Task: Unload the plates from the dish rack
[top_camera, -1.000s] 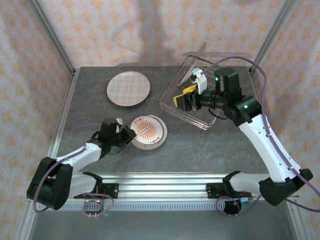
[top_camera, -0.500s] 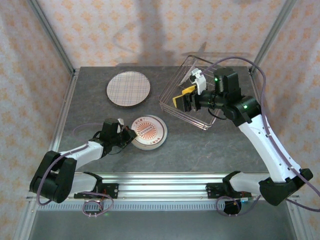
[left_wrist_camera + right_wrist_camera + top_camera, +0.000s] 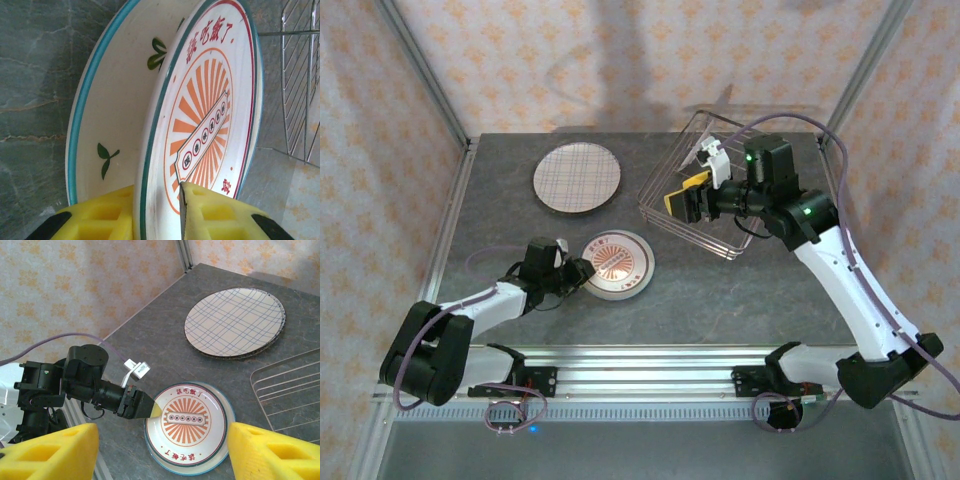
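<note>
Yellow left fingers [image 3: 215,212] straddle the rim of the red-sunburst plate [image 3: 210,110], grip unclear, stacked on the teal-rimmed plate [image 3: 115,100] on the tabletop [image 3: 30,75]; best to part fully, then back straight off; right fingers [image 3: 55,450] gape empty above the dish rack [image 3: 705,232]

Colours, as I read them from the console. Far plaid plate [image 3: 577,177]: pale, purple-blue crossed lines. Sunburst plate [image 3: 205,115]: white, orange rays, red characters, dark green rim line. Lower plate [image 3: 100,105]: cream, teal rim, green leaf sprigs. Left gripper [image 3: 156,205]: yellow pads [image 3: 220,215]. Table [image 3: 750,290]: dark grey, marbled. Dish rack [image 3: 287,387]: silvery wire.
</note>
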You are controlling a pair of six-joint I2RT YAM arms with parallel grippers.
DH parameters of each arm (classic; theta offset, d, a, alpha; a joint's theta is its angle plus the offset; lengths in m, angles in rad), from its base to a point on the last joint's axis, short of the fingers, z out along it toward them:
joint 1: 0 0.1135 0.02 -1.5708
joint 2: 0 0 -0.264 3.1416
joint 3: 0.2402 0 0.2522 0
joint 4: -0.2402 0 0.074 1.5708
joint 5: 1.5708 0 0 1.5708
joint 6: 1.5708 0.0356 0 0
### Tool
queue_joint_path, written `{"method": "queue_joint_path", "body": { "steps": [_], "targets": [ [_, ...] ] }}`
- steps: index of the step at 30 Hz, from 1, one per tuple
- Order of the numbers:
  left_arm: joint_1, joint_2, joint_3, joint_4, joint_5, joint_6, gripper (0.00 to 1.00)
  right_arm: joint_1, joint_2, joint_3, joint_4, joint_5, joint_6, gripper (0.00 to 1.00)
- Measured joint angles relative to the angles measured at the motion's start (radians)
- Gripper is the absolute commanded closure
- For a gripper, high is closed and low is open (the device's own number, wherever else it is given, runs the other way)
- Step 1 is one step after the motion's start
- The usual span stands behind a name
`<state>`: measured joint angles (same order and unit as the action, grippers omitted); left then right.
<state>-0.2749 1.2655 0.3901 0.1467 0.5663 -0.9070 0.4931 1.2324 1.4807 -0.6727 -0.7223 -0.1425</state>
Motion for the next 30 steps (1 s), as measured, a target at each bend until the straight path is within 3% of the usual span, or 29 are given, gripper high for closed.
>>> {"method": "queue_joint_path", "body": {
  "steps": [18, 30],
  "targets": [
    [0.000, 0.024, 0.122, -0.253, -0.050, 0.095, 0.69, 0.000, 0.006, 0.000, 0.000, 0.021, 0.014, 0.31],
    [0.000, 0.033, 0.199, -0.410, -0.078, 0.152, 0.66, 0.000, 0.036, 0.000, 0.001, 0.166, 0.089, 0.32]
  ]
}}
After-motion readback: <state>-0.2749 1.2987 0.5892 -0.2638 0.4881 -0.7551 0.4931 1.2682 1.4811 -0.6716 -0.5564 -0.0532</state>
